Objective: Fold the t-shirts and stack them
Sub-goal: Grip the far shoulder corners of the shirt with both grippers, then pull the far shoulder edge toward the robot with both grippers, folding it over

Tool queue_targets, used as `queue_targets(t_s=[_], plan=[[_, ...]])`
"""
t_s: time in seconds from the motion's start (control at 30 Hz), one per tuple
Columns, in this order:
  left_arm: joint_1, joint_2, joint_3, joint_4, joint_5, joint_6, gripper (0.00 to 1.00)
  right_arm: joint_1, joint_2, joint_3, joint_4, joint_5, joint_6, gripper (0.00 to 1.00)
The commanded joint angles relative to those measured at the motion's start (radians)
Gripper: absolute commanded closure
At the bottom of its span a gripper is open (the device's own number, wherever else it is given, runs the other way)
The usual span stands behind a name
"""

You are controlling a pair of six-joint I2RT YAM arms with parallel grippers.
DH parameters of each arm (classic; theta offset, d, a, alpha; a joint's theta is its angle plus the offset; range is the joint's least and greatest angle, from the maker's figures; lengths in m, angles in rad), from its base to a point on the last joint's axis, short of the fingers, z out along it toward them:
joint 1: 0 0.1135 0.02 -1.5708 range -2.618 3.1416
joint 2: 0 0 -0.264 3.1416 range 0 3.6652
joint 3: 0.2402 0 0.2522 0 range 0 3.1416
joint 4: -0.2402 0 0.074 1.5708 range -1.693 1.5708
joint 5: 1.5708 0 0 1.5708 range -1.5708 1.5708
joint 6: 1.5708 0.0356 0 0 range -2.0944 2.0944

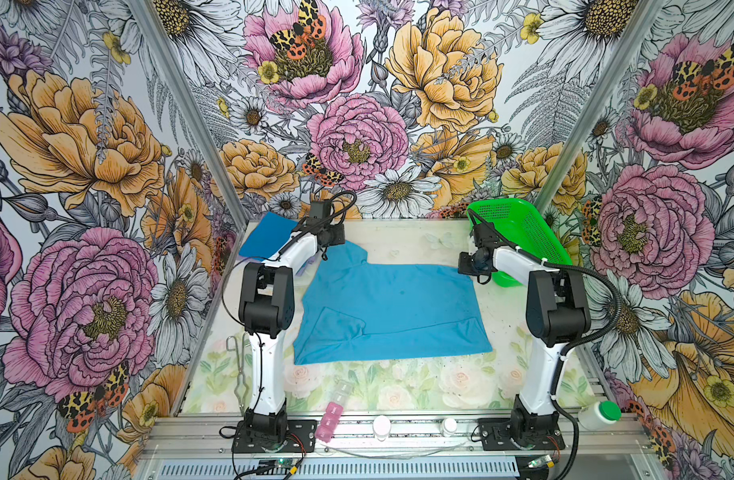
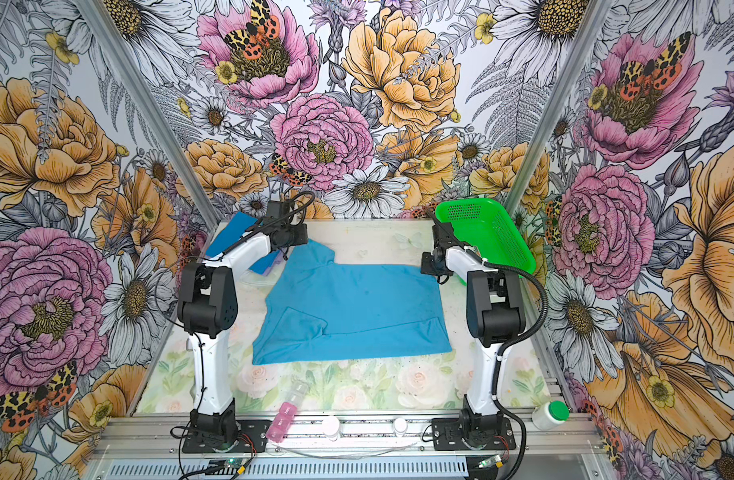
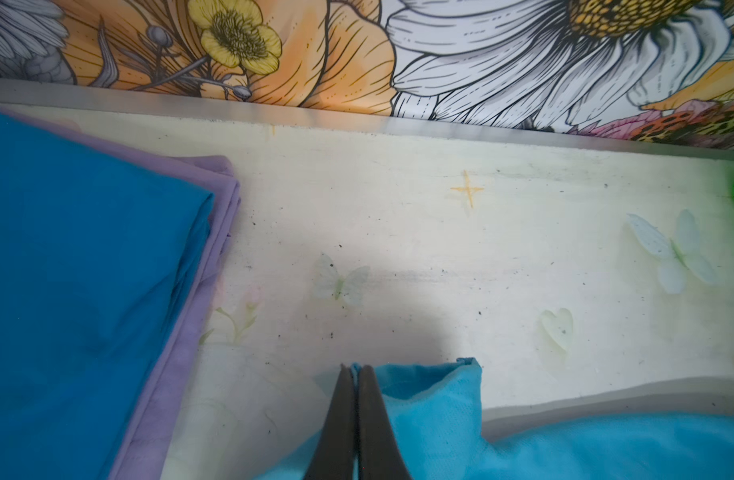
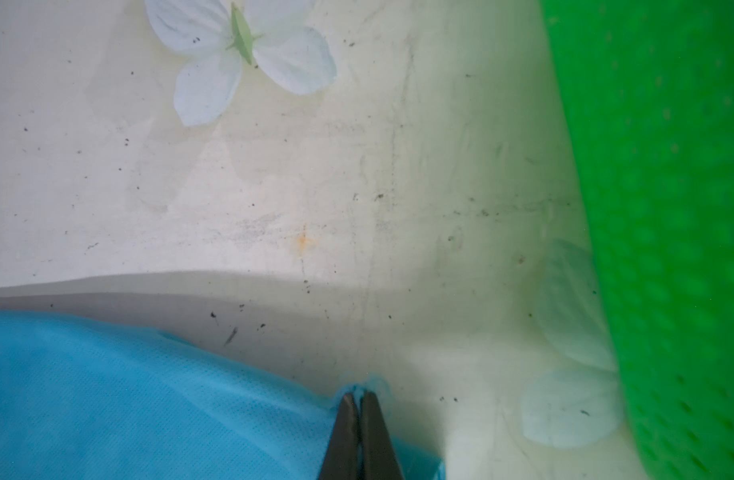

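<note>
the left gripper point(image 3: 355, 368) is pinched shut on the far left sleeve of the teal-blue t-shirt point(image 1: 392, 307) mid-table, the right gripper point(image 4: 359, 395) likewise on its far right corner, so lift evenly, keep that edge taut, lay it square on the near hem.

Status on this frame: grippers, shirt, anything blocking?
Shut on far edge of teal t-shirt: left gripper, right gripper. Shirt spread, near side folded in. Nearby: green basket by right, folded stack by left.
</note>
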Motion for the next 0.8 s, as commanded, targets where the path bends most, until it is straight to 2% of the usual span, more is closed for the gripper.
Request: queue_targets(t_s=[0.0, 0.3, 0.47, 0.77], plan=[[0.008, -0.062, -0.071, 0.072, 0.037, 0.001, 1.0, -0.013, -0.072, -0.009, 0.021, -0.036, -0.028, 1.0], [-0.001, -0.29, -0.336, 0.183, 0.022, -0.058, 1.0, -0.014, -0.145, -0.041, 0.024, -0.114, -0.064, 1.0], [-0.018, -0.458, -0.486, 0.238, 0.0, -0.103, 1.0, -0.014, -0.197, -0.126, 0.078, -0.164, -0.048, 1.0], [-0.067, -0.704, -0.711, 0.23, -0.066, -0.14, 1.0, -0.015, -0.303, -0.275, 0.145, -0.195, -0.022, 1.0]])
